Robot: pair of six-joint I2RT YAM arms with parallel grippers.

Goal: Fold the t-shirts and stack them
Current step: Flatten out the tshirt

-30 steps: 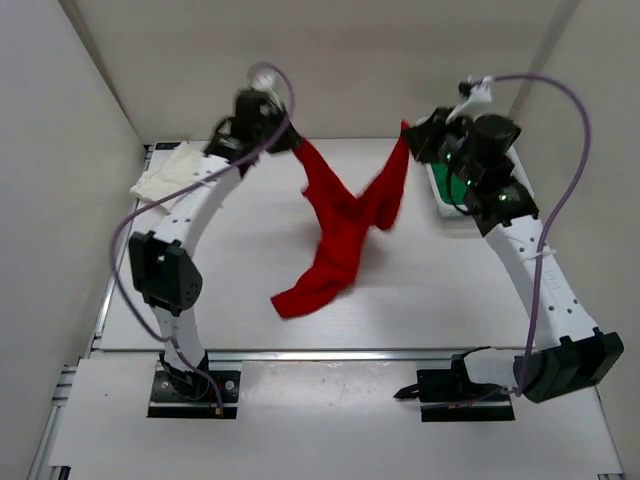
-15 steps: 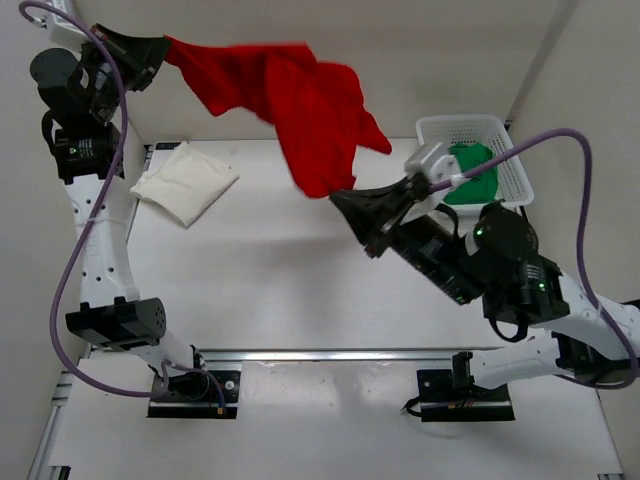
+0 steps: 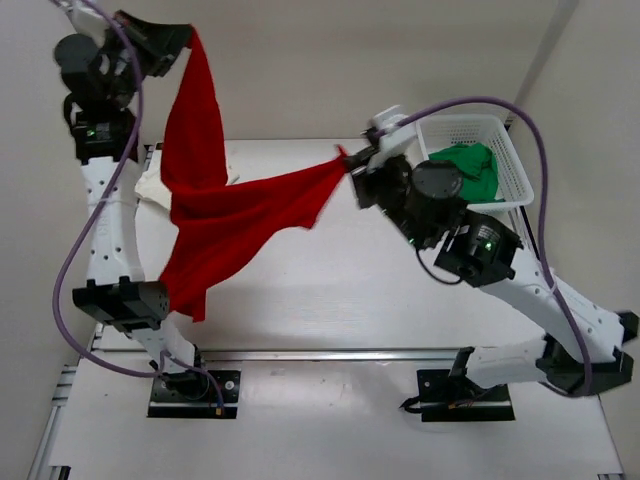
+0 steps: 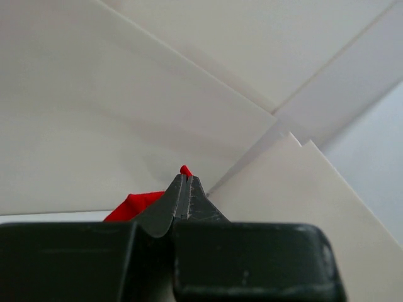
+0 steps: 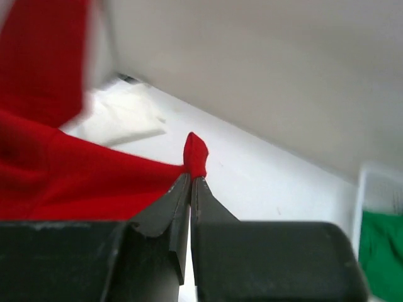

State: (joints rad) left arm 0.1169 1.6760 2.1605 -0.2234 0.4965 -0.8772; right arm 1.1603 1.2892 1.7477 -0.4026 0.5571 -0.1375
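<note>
Cloth takes up most of the left half of your scene. Your left gripper [image 3: 186, 38] is raised high at the far left corner, well above the table [image 3: 400, 300]. Its jaws are pinched tight on one edge of the red t-shirt [image 3: 225, 215], and in the left wrist view only a small red tip pokes out past the closed fingers.

From that grip the shirt hangs down in a long narrow strip. It then spreads into a wide, sagging sheet that runs across to the right. Its lowest corner droops in front of the left arm's lower links, near the front edge of the table, and you cannot tell whether it touches the surface.

Behind this hanging cloth, at the far left of the table, lies the cream-white t-shirt [image 3: 148, 186]. From above, the red shirt and the left arm cover most of it. The right wrist view shows it lying flat beyond the red cloth, though blurred.

Further right, your right gripper [image 3: 346, 160] is lifted over the far centre of the table. Its jaws are closed on another edge of the red shirt, and a small red nub stands up past the fingertips.

Just right of it, the white mesh basket [image 3: 520, 175] sits at the far right corner, with the green t-shirt [image 3: 468, 165] bunched inside. In the overhead view the right arm's wrist overlaps the basket's near left corner. Purple cables [image 3: 540, 130] loop off both arms.
</note>
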